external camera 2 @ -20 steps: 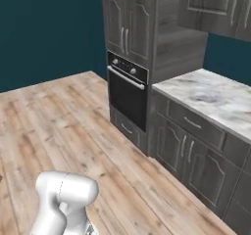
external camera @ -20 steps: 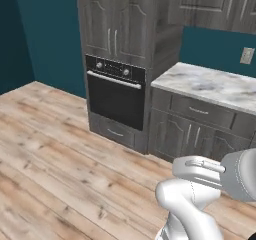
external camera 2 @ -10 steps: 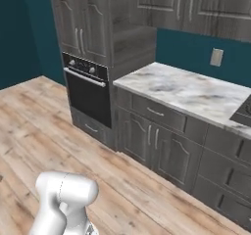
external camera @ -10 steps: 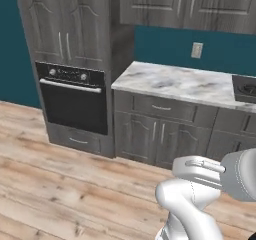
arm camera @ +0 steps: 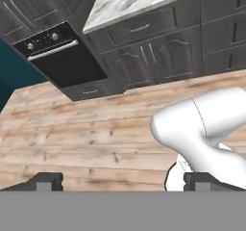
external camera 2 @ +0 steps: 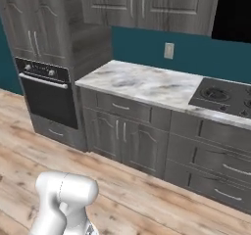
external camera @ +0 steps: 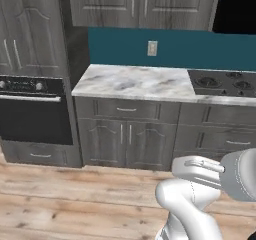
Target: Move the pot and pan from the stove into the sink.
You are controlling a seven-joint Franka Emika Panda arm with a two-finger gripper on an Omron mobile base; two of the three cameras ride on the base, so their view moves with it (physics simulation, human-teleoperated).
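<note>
Flat dark grey cooktop stove point(external camera: 227, 82) at right edge, burners bare where visible; two-finger gripper point(arm camera: 122, 182) spread open, empty. Transfer apparently not begun.

— What sort of place?
— A kitchen: built-in oven point(external camera: 35, 115), grey cabinets point(external camera: 127, 138), marble countertop point(external camera: 135, 81), stove point(external camera 2: 223, 98) set into it, teal backsplash point(external camera: 175, 49), wooden floor point(arm camera: 81, 138).

Arm point(external camera: 192, 196) is sitting folded low over the base, well short of the stove point(external camera: 226, 82). Hand point(arm camera: 122, 182) is pointing down at the floor point(arm camera: 72, 138), fingertips point(arm camera: 45, 181) spread wide apart, gripping nothing.
</note>
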